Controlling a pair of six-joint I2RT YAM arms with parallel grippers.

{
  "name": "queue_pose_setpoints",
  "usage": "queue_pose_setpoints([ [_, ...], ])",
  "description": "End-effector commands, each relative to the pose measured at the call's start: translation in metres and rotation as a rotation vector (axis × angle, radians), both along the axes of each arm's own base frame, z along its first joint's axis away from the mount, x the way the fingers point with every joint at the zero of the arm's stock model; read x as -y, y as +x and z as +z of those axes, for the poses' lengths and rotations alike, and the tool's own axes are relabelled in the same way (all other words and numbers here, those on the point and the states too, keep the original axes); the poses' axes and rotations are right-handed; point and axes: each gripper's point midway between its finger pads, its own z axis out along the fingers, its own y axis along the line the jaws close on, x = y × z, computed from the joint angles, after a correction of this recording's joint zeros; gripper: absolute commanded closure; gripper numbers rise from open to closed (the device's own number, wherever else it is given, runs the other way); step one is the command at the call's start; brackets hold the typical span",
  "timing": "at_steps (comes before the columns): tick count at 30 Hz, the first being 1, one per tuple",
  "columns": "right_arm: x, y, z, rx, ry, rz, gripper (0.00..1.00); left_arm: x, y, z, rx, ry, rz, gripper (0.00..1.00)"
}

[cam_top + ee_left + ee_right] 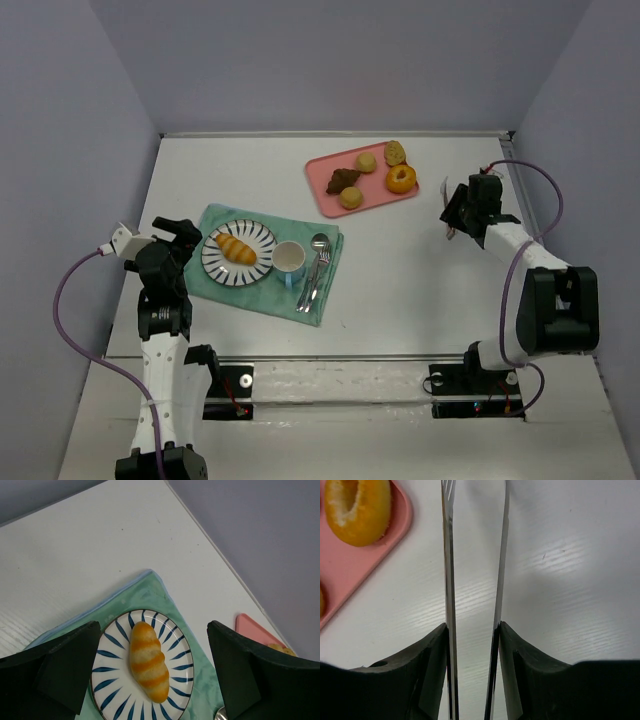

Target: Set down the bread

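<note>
The bread (237, 249) is a golden-yellow ridged roll lying on a white plate with blue stripes (259, 236). In the left wrist view the bread (148, 661) lies lengthwise in the middle of the plate (107, 670). My left gripper (183, 238) is open and empty just left of the plate, and in its wrist view it (154, 645) frames the bread from above without touching it. My right gripper (457, 212) is at the far right of the table, opening around a pair of metal tongs (448, 555) whose arms stand apart.
The plate sits on a green cloth (250, 295) with a cup (289, 260) and cutlery (316, 266). A pink tray (325, 192) at the back holds an orange ring doughnut (401, 179), pale buns (350, 197) and a dark pastry (343, 180).
</note>
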Motion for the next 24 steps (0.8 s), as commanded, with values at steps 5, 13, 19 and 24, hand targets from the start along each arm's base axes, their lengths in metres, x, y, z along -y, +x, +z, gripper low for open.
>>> queue_pose_setpoints([
  [5, 0.018, -0.012, -0.042, -0.084, 0.015, -0.183, 0.36, -0.002, 0.003, 0.006, 0.027, 0.023, 0.005, 0.01],
  [13, 0.028, -0.037, -0.021, -0.083, -0.010, -0.241, 0.00, -0.002, 0.003, 0.006, 0.026, 0.022, 0.003, 0.01],
  [19, 0.035, -0.057, 0.030, 0.035, -0.031, -0.261, 0.00, -0.002, 0.003, 0.006, 0.026, 0.022, 0.003, 0.01],
  [24, 0.032, -0.078, 0.088, 0.218, -0.003, -0.233, 0.00, 0.000, 0.003, 0.006, 0.030, 0.018, -0.005, 0.01],
])
